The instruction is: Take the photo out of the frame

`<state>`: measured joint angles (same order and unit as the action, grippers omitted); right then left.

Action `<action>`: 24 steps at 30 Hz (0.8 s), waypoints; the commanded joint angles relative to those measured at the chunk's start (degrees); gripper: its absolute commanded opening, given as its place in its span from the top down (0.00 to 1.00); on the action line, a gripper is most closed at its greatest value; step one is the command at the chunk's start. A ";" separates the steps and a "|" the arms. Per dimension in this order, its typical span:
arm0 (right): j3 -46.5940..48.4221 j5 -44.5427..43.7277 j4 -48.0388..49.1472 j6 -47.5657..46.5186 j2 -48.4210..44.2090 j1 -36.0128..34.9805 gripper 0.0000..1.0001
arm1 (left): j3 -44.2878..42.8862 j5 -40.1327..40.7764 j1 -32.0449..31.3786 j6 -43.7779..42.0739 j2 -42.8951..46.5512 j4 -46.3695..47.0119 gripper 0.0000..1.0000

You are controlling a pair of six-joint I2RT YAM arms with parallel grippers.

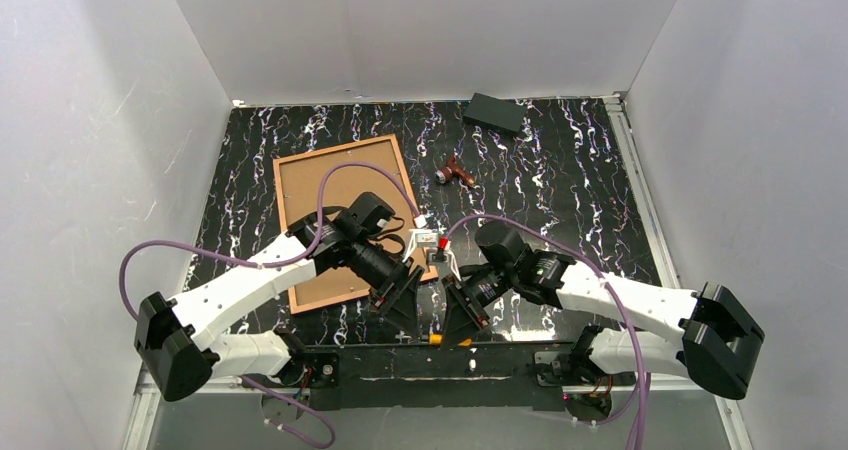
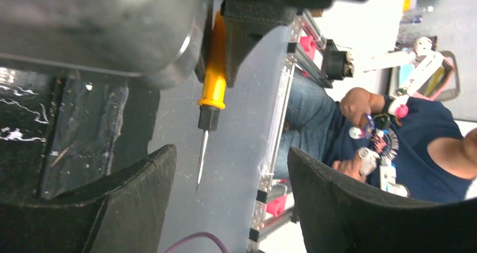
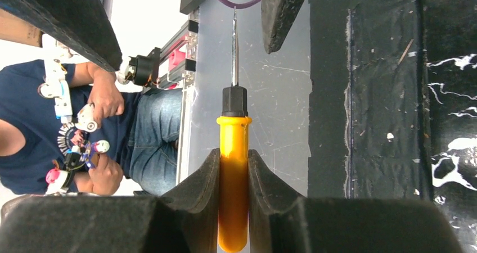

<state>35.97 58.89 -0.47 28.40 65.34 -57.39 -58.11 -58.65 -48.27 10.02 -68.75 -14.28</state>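
Photo (image 1: 340,195) is lying board-side up beneath the left arm (image 1: 250,270); right gripper (image 3: 233,154) is clamping the screwdriver (image 3: 234,129) handle, left gripper (image 2: 230,154) is gaping empty around its tip, likely needing to close for handover.

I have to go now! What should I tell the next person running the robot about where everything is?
The right gripper is shut on the orange screwdriver, near the table's front edge.
The left gripper is open and empty, beside the screwdriver's tip.
The frame lies flat on the table, back side up, partly under the left arm. The photo shows only its brown board back and looks seated in the frame.
Done: nothing is out yet.
Left: free the photo and lift it out.
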 commanded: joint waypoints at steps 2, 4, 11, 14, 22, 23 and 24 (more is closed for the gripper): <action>4.76 -7.41 6.35 0.28 -1.50 -0.16 0.99 | 5.02 3.62 -3.46 0.27 2.73 0.25 0.32; 3.78 -10.12 6.25 0.33 -2.79 -0.10 0.99 | 6.98 4.55 -3.45 1.86 5.19 3.82 0.33; 1.72 -12.87 5.57 0.81 -5.75 0.25 0.99 | 10.86 7.25 -3.33 5.10 12.81 9.17 0.35; 2.21 -12.72 5.59 0.78 -6.13 0.26 0.99 | 10.24 5.85 -3.32 5.44 11.91 8.55 0.38; 4.80 -10.45 3.64 -0.24 -3.60 0.26 0.99 | 8.79 4.39 -3.32 4.57 9.84 7.73 0.59; 5.08 -10.35 3.57 -0.38 -3.27 0.26 0.99 | 8.46 4.16 -3.34 4.65 9.43 8.04 0.61; 5.28 -10.42 3.49 -0.58 -3.09 0.26 0.99 | 8.12 3.81 -3.37 4.65 9.02 8.05 0.64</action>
<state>37.60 47.11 1.76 28.97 61.28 -57.12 -48.16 -50.89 -51.40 14.90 -58.94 -4.64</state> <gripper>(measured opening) 0.251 0.413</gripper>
